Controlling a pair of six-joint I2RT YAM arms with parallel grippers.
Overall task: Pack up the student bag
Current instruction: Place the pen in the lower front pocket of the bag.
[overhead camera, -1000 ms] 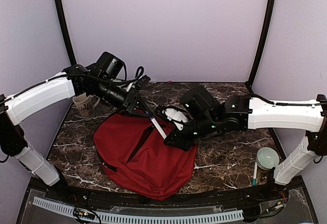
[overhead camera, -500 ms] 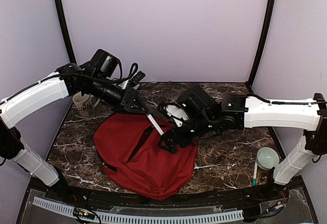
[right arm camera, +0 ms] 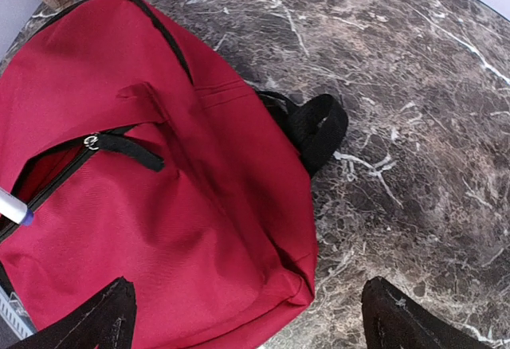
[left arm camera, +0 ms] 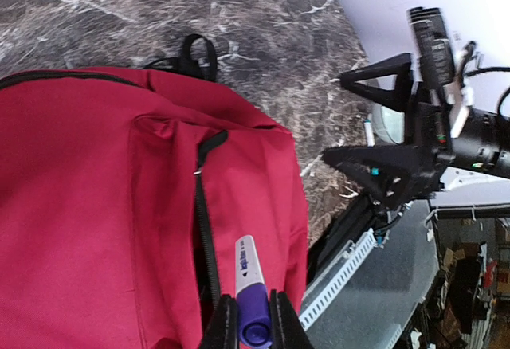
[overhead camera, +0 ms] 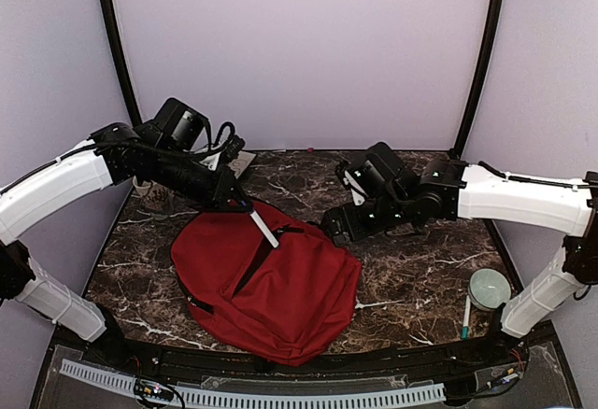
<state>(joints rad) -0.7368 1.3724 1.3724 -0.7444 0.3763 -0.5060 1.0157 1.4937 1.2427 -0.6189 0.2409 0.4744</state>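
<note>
We log left gripper (left arm camera: pixel 255 319) clamping marker (left arm camera: pixel 248 273), tip at bag's (overhead camera: pixel 280 297) zip slot (left arm camera: pixel 205 221); right gripper (overhead camera: pixel 334 227) spread, empty, nearer far edge.

A dark, marble-patterned tabletop (overhead camera: pixel 420 288) with white veins spans the booth. Plain pale-lilac walls (overhead camera: pixel 308 54) close it in behind and on both sides, with two black corner posts (overhead camera: pixel 115 45) between them. The light is soft and even.
</note>
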